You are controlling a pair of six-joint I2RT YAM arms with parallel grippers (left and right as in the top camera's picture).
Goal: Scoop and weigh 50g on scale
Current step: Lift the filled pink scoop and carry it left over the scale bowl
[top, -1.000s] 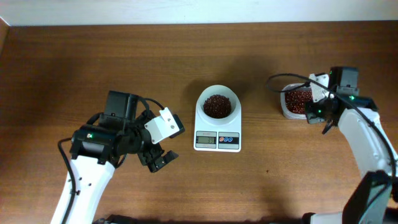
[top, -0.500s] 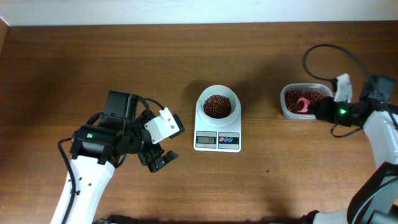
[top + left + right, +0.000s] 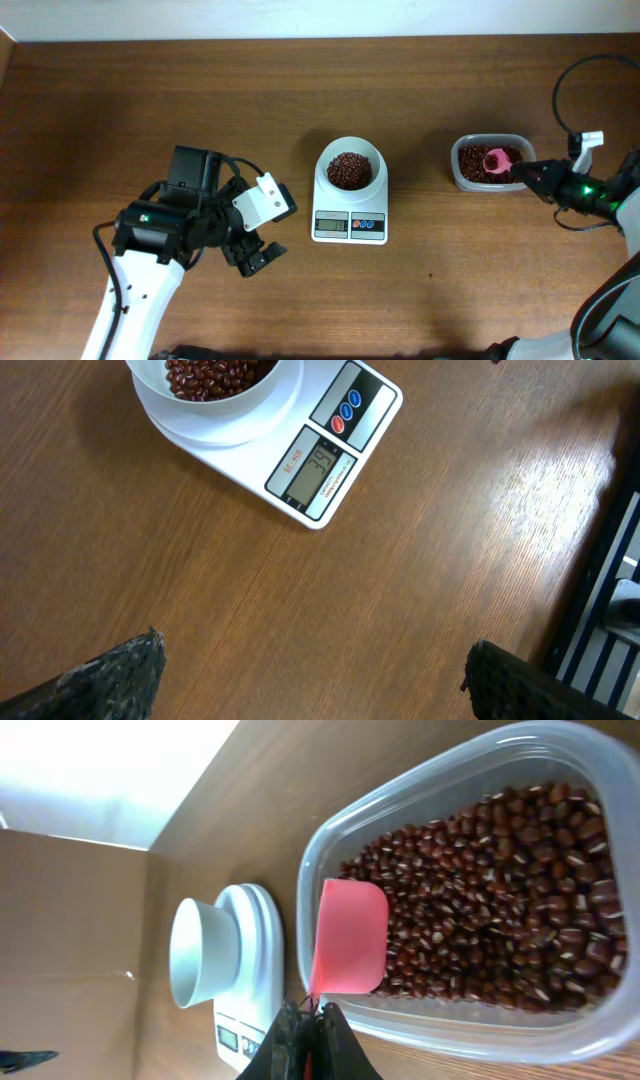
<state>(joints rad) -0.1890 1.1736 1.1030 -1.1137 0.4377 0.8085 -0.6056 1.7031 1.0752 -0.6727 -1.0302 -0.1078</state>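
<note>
On the left of the brown wooden table (image 3: 300, 90), the left gripper (image 3: 255, 257) hangs above bare wood with its two dark fingers spread wide apart and nothing between them; in the left wrist view its fingertips (image 3: 115, 670) show at the lower corners, with only tabletop in the gap. Just to its right, near the middle of the table, stands the small white digital kitchen scale (image 3: 349, 225), its grey display (image 3: 312, 472) and small blue and red buttons (image 3: 345, 412) facing the near edge; the digits read 39. A round white bowl (image 3: 325, 160) sits on the scale's platform and holds a heap of dark red beans (image 3: 349, 170). Further right, well apart from the scale, is a clear rectangular plastic container (image 3: 460, 150), also holding red beans. A pink plastic scoop (image 3: 495, 159) lies in it, its cup (image 3: 350, 950) resting on the beans near the middle of the container and holding some beans. At the far right, the right gripper (image 3: 535, 172) is pinched tight on the scoop's handle, just outside the container's rim
</note>
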